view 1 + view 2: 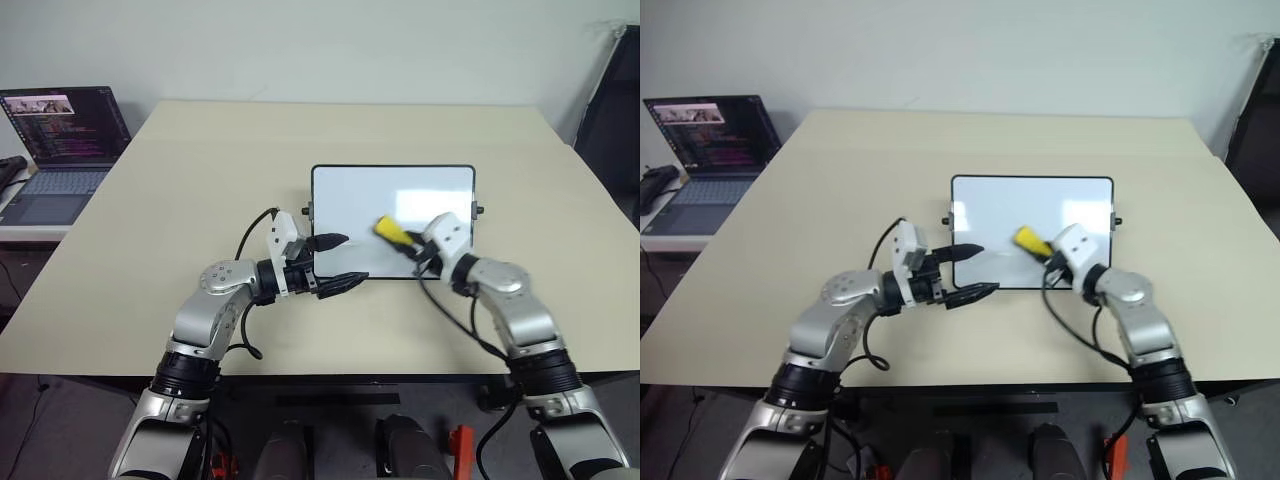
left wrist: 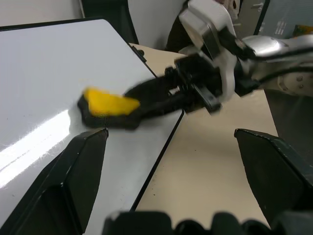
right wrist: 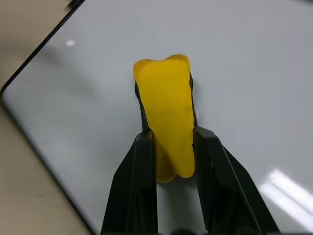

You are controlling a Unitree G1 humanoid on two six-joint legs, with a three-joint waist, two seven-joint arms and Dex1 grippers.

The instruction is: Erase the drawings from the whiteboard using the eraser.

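- The whiteboard [image 1: 393,190] lies flat on a beige table [image 1: 200,200], its long sides running across the view, with small black knobs at the short ends.
- The right gripper [image 3: 168,147] is clenched on the eraser [image 1: 390,231], the yellow block pinched between the two black fingers [image 3: 134,181] and sticking out past their tips.
- The eraser is over the near half of the board, a little right of its middle; in the right wrist view it seems to be against or just above the glossy surface, though contact is hard to judge.
- The left gripper [image 1: 338,262] is at the board's near left corner with its fingers spread apart, one over the board's left edge, the other by the near frame, grasping nothing.
- The board's surface looks clean white with a bright glare patch [image 1: 430,205]; I can make out no blue marks on it from here.
- An open laptop [image 1: 62,150] is on a separate side surface off the table's far left.
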